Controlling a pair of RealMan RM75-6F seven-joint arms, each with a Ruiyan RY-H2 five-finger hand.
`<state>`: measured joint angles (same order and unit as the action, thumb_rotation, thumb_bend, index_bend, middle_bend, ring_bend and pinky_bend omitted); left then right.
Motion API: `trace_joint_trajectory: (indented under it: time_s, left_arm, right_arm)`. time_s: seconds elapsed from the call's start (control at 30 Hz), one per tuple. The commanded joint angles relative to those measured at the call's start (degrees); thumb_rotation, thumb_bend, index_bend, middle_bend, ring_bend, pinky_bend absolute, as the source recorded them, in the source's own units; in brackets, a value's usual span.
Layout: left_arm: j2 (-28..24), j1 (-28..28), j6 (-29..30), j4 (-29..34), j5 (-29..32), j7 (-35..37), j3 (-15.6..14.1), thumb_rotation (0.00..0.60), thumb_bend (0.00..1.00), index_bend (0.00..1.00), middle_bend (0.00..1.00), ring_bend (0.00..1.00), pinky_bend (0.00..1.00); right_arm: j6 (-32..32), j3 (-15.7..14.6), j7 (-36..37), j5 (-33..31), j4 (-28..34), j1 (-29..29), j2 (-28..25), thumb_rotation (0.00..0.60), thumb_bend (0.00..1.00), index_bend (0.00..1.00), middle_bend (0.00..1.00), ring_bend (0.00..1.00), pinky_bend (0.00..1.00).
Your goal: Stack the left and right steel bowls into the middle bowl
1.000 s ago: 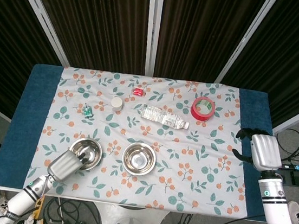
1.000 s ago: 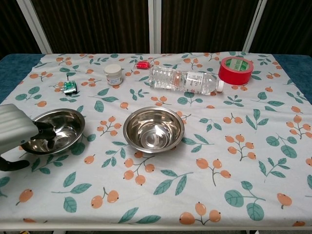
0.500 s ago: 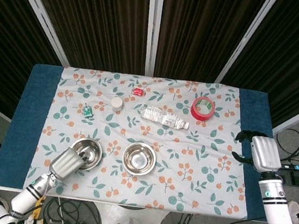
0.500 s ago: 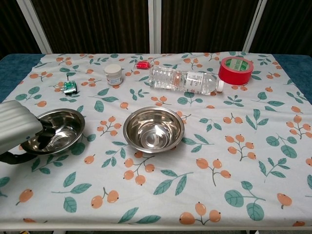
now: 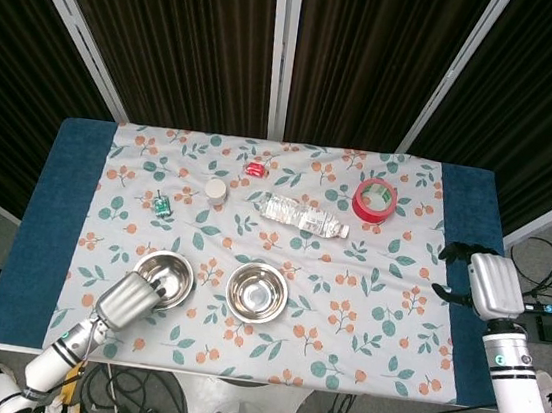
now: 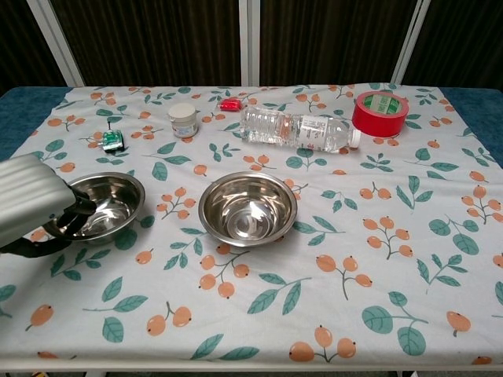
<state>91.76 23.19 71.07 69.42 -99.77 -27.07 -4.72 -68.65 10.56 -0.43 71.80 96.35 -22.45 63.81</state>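
The left robot hand (image 6: 31,206) is at the near left edge of the left bowl (image 6: 100,207), its dark fingers (image 6: 76,210) curled over the rim with tips reaching inside. It looks like a grip on the rim, though the contact itself is partly hidden by the hand's grey back, and I cannot tell whether the bowl is lifted off the tabletop (image 6: 377,259) yet. The right robot hand (image 5: 483,283) hangs beyond the right edge of the tabletop, fingers loosely apart and holding nothing.

Only two steel bowls show in either view: the left bowl and the middle bowl (image 6: 247,208), which sits just to its right with a gap between them. The middle bowl looks slightly larger and may already hold another bowl nested inside, but the pictures do not settle that. No separate right bowl is visible on the cloth.

By my judgement, the left bowl is not yet stacked; it has to be carried rightward and set down into the middle bowl.
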Motion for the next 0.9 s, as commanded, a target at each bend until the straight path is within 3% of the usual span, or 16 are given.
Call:
trace_joint_trajectory:
  time_s: [0.03, 0.6, 0.9]
  left_arm:
    - [0.2, 0.0, 0.4, -0.3, -0.2, 0.3, -0.1, 0.600, 0.33, 0.69, 0.71, 1.00, 1.00]
    - [1.1, -0.1, 3.8, -2.4, -1.5, 4.0, -0.4, 0.600, 0.35, 0.72, 0.74, 1.00, 1.00]
    - [-0.4, 2.5, 4.1, 3.0, -3.4, 1.4, 1.5, 0.600, 0.35, 0.72, 0.74, 1.00, 1.00]
  right_arm:
    - [0.1, 0.0, -0.1, 0.0, -0.1, 0.0, 0.1, 0.600, 0.06, 0.45, 0.50, 0.41, 0.42]
    - [0.8, 0.1, -0.8, -0.6, -0.9, 0.0, 0.6, 0.600, 0.06, 0.45, 0.50, 0.41, 0.42]
    - [-0.4, 1.2, 0.1, -0.6, -0.4, 0.3, 0.2, 0.600, 0.06, 0.45, 0.50, 0.41, 0.42]
